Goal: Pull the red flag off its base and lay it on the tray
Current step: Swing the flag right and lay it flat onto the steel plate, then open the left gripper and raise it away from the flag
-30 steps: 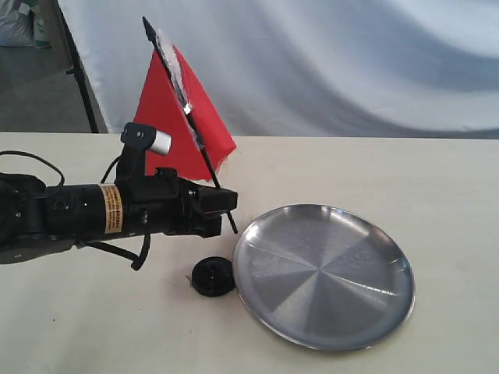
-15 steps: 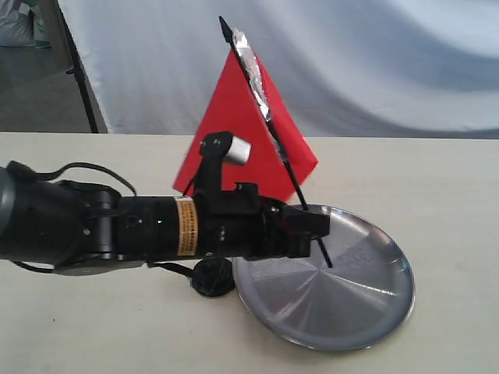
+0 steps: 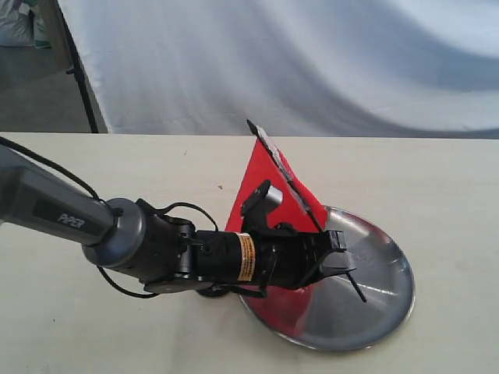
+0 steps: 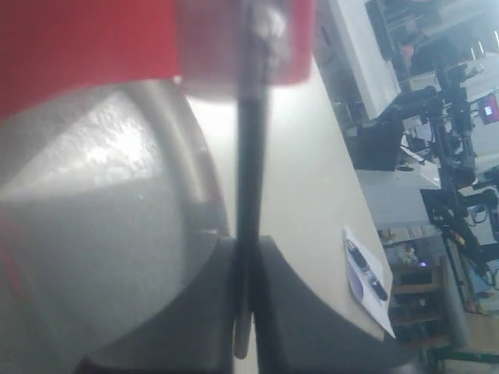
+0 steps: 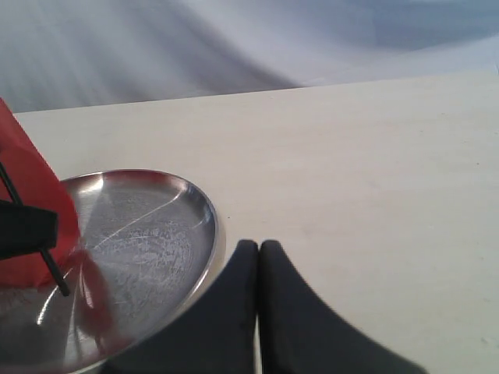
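The left arm's fingers (image 3: 340,262) pinch the thin black pole of the red flag (image 3: 262,181) low on its length and hold it tilted over the round steel tray (image 3: 399,274). In the exterior view the pointed tip leans up and to the left, while the bare lower end hangs just above the tray's middle. Whitish tape runs along the upper pole, and the red cloth hangs down behind the arm's wrist toward the tray's left rim. Red also shows on the metal under the fingers; whether that is cloth or reflection cannot be told. Only a dark edge of the base (image 3: 209,292) shows beneath the arm, on the pale surface (image 3: 93,335) just beside the tray's left rim.

The left wrist view shows the dark fingers (image 4: 245,251) closed tight on the pole, with the flag's cloth (image 4: 86,39) blurred beyond them, the tray (image 4: 93,210) beneath and the surface (image 4: 312,195) alongside.

In the right wrist view, the right arm's fingers (image 5: 259,251) are pressed together with nothing between them, above the surface (image 5: 374,171) just beside the tray's rim (image 5: 209,214). The flag (image 5: 23,179) and one finger of the left arm (image 5: 27,226) show at the left edge of the picture, over the tray. A white drape (image 3: 312,62) hangs behind the surface.
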{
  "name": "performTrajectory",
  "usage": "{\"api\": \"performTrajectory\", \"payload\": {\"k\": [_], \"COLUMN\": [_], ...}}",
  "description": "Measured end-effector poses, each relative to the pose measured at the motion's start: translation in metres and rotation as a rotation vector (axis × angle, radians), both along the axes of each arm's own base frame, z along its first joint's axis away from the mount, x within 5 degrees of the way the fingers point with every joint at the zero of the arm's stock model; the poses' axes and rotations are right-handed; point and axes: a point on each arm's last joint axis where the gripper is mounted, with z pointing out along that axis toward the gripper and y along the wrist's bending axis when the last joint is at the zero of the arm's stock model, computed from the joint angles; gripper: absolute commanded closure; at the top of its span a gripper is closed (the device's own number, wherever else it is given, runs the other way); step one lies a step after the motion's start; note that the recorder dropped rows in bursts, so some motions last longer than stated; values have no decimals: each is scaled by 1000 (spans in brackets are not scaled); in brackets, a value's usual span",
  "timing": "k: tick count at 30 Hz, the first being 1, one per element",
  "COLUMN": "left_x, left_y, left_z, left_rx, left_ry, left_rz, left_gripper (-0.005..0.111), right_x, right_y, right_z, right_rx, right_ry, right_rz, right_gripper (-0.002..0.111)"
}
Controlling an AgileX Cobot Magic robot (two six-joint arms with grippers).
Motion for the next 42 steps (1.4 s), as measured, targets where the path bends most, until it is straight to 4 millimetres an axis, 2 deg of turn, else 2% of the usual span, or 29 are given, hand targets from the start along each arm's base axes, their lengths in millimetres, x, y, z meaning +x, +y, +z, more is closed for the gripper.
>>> {"api": "performTrajectory", "payload": {"k": [8, 14, 17, 20, 22, 24, 27, 29, 34, 37, 42], "left_x": [10, 11, 10, 9, 8, 7, 4, 3, 0, 4, 18], "left_y": [-10, -15, -18, -20, -20, -20, -20, -20, -20, -15, 2], "left_z": [-6, -10, -10, -11, -11, -12, -13, -14, -16, -13, 12], "left_rx": [-95, -99, -86, -74, -67, -56, -32, -16, 18, 37, 100], "left_ry": [71, 121, 129, 138, 145, 145, 139, 131, 113, 84, -41], "left_rz": [6, -36, -76, -108, -122, -137, -167, -188, -235, -255, -283], "left_gripper": [107, 105, 91, 63, 39, 28, 34, 45, 79, 105, 107], "right_x": [0, 0, 0, 0, 0, 0, 0, 0, 0, 0, 0], "right_y": [0, 0, 0, 0, 0, 0, 0, 0, 0, 0, 0], "right_z": [0, 0, 0, 0, 0, 0, 0, 0, 0, 0, 0], "right_rx": [0, 0, 0, 0, 0, 0, 0, 0, 0, 0, 0], "right_ry": [0, 0, 0, 0, 0, 0, 0, 0, 0, 0, 0], "right_rz": [0, 0, 0, 0, 0, 0, 0, 0, 0, 0, 0], "right_gripper": [109, 109, 109, 109, 109, 109, 109, 109, 109, 109, 109]}}
